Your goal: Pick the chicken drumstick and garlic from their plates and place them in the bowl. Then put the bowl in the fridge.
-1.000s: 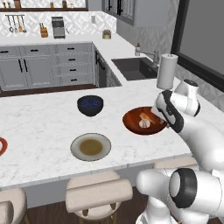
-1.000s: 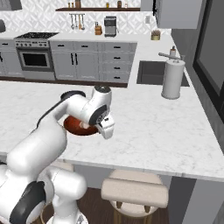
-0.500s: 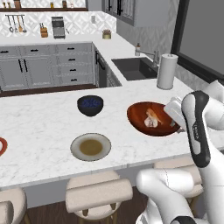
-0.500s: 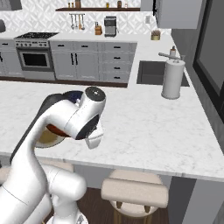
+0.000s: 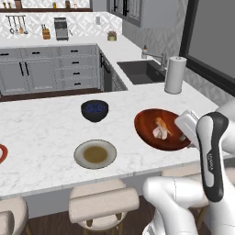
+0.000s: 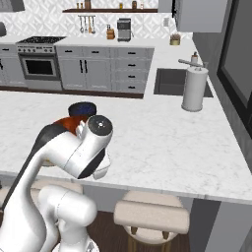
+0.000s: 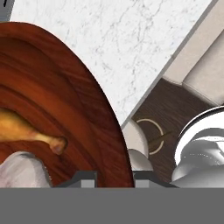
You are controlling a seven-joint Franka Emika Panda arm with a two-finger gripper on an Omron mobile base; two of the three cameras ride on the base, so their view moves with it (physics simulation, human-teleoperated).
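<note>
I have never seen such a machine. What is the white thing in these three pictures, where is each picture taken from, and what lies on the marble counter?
The white thing is a robot arm in a simulated kitchen. Two pictures come from cameras behind the arm, on its left and right; the third looks along its hand. On the counter lie a dark blue bowl, a grey-rimmed plate and a paper towel roll. The gripper is shut on the rim of the reddish-brown bowl, which holds the chicken drumstick and the garlic.

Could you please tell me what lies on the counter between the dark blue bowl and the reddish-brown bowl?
Nothing: in the left base view, bare marble counter separates the dark blue bowl from the reddish-brown bowl, which holds the chicken drumstick and garlic.
</note>
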